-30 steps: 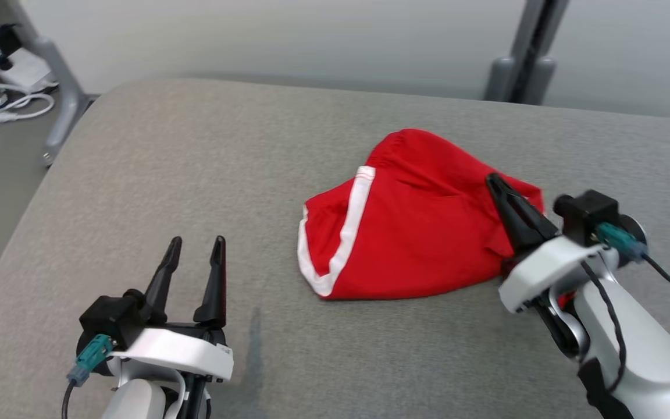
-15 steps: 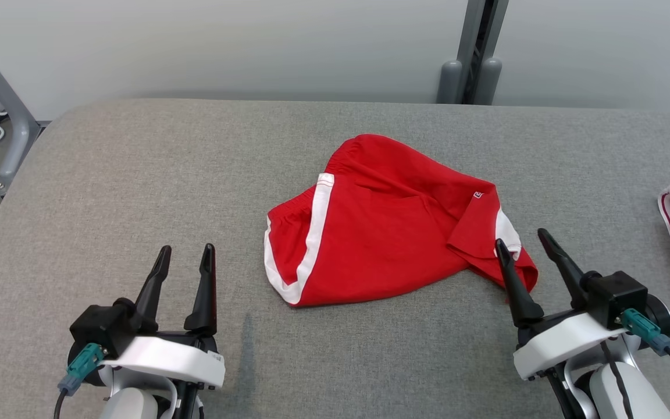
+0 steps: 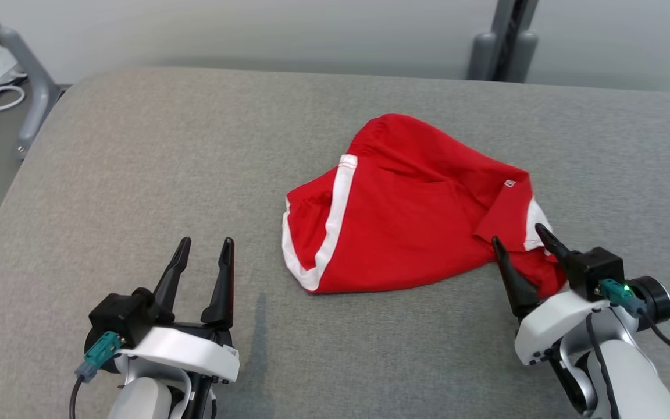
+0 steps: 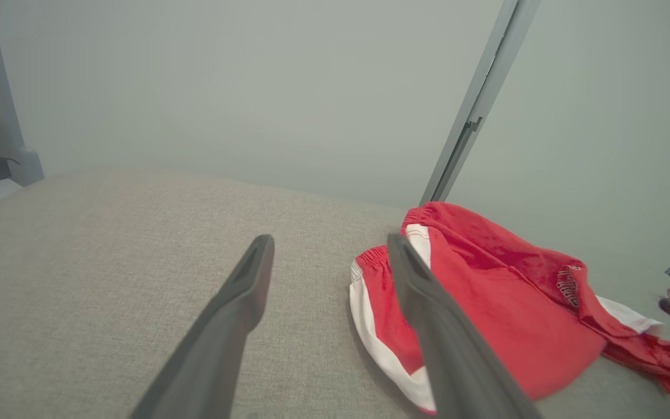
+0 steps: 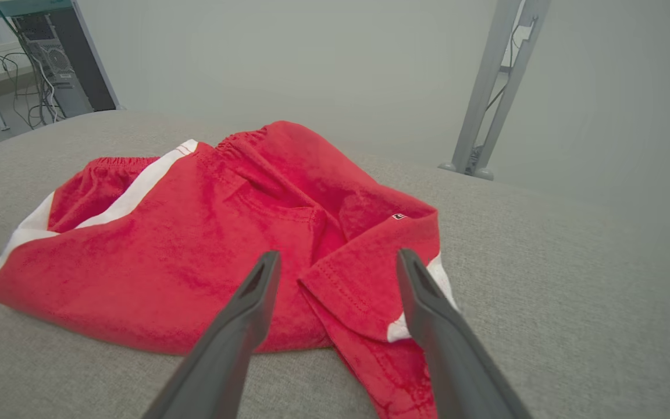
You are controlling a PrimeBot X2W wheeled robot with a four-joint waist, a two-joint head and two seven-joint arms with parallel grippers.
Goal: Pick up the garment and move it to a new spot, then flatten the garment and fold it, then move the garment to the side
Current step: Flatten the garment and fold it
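Since a second ago the right gripper (image 3: 516, 234) has been opened and drawn back toward the robot: its fingers were then pinched shut on the right edge of the garment (image 3: 405, 215), and they are now spread wide with nothing held. In the right wrist view the hem of a folded-over leg flap is seen between the two tips of that gripper (image 5: 335, 253). Whether the tips rest on the cloth or hang just above it cannot be told. The left gripper (image 3: 207, 240) is likewise held open and empty, its fingers over the bare grey surface (image 3: 137, 174), apart from the garment's white-trimmed left edge. The small shift of the whole head view is to be put down to the camera, not to the things. The garment (image 5: 166, 256) lies crumpled near the middle of the surface, waistband bunched at the far side and one leg doubled over at the near right. The release is judged to mark the end of the move to a new spot, so that flattening can be started. The right gripper is probably kept by the flap so that it can be taken up and spread, and the left is probably kept ready for the opposite edge.
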